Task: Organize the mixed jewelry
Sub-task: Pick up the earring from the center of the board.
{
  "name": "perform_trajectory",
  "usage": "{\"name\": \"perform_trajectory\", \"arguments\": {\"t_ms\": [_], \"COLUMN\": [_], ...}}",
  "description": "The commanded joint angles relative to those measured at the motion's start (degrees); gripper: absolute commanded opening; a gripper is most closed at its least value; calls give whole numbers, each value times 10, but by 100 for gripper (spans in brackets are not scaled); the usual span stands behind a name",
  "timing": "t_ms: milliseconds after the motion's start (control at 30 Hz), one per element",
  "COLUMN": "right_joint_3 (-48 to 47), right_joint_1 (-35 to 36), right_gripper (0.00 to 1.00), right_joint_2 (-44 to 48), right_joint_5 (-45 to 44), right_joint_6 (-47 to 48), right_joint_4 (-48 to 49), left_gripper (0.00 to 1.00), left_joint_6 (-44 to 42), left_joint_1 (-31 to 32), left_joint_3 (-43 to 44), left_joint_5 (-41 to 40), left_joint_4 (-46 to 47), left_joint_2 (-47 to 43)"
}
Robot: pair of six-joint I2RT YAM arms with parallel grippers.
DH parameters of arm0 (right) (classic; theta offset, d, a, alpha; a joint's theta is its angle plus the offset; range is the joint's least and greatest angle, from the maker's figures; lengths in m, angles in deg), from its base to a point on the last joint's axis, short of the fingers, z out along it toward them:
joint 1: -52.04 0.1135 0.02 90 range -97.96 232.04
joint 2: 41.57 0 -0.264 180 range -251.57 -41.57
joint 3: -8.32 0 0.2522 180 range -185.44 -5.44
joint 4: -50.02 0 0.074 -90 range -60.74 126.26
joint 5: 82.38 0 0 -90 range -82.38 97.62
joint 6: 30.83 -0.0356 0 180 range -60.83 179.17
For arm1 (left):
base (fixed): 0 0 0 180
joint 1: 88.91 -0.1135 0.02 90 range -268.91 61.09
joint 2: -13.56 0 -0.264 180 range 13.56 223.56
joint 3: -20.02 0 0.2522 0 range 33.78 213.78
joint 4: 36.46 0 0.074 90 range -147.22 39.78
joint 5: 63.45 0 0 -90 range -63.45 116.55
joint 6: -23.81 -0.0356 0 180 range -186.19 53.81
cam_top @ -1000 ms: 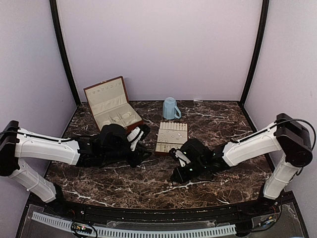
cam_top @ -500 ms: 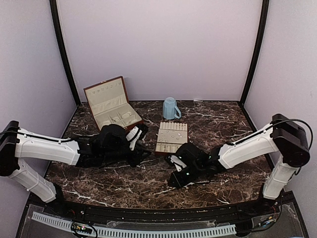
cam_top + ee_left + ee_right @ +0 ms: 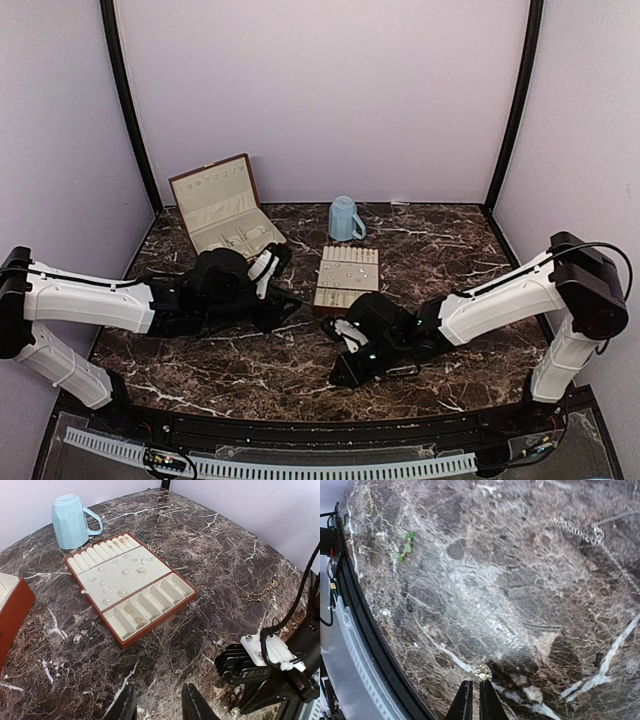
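— What has changed over the last second?
— The right gripper (image 3: 474, 686) has slid toward 7 o'clock, away from the tray (image 3: 150, 626) and nearer the table's front edge. The left gripper (image 3: 157, 705) drew back slightly toward 10 o'clock. Tray, blue mug (image 3: 345, 218) and box (image 3: 222, 210) lie as before.
— And the fingers?
— Left: spread apart, nothing between them. Right: drawn almost together, only a sliver of gap. I cannot tell whether they pinch anything.
— Where is the jewelry?
— One pale stud (image 3: 482, 672) sits on the marble right at the right fingertips. In that wrist view a silvery chain (image 3: 590, 535) lies at 1 o'clock and a green-beaded piece (image 3: 405, 547) at 10 o'clock. Small studs (image 3: 125, 572) rest in the tray's middle panel, and in the left wrist view a gold chain (image 3: 257, 591) lies at its 3 o'clock.
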Motion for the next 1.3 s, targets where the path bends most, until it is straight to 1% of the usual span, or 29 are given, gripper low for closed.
{"name": "perform_trajectory", "arguments": {"t_ms": [0,33,67,167,333,433,600,700,1000,1267], "right_joint_3": [5,10,16,37,76,92,111,122,157,169], "right_joint_1": [3,2,0,-8,-28,-40,-50,-54,-60,-63], "right_gripper": [8,9,10,12,13,13,13,13,13,13], "right_joint_2": [48,57,66,91,120,128,143,150,177,179], "right_joint_5": [-35,-51,-65,-103,-141,-142,-163,-166,-173,-168], "right_joint_6": [-25,-31,-37,-57,-92,-106,-112,-114,-130,-134], "right_joint_4": [23,22,21,23,40,54,66,70,92,104], "left_gripper": [35,36,37,38,38,38,38,38,38,31], "left_joint_6": [14,9,8,25,74,124,161,162,163,157], "left_joint_1": [-4,-4,-3,10,66,95,133,146,165,172], "left_joint_3": [-13,-15,-15,-6,20,27,55,76,118,149], "left_joint_5": [31,40,69,96,74,69,45,20,39,37], "left_joint_4": [1,2,-2,-29,-95,-110,-146,-169,-179,-194], "left_joint_2": [-19,-18,-16,4,34,46,82,108,176,219]}}
